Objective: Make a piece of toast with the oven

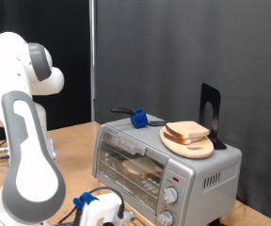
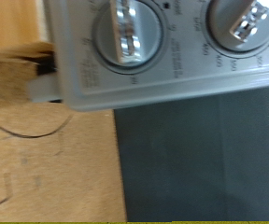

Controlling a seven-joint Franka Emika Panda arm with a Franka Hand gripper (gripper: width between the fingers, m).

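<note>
Hovering right under the oven's (image 1: pixel 164 162) knobs (image 2: pixel 130 35), the pincer (image 1: pixel 105 209) (can't tell if it's wide or narrow) could easily slip off one, they look shiny and rounded.

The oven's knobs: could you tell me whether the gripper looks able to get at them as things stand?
Probably yes. The gripper sits low in front of the oven, near the knobs, and nothing appears to stand between them. In the wrist view the two knobs show close and uncovered.
</note>
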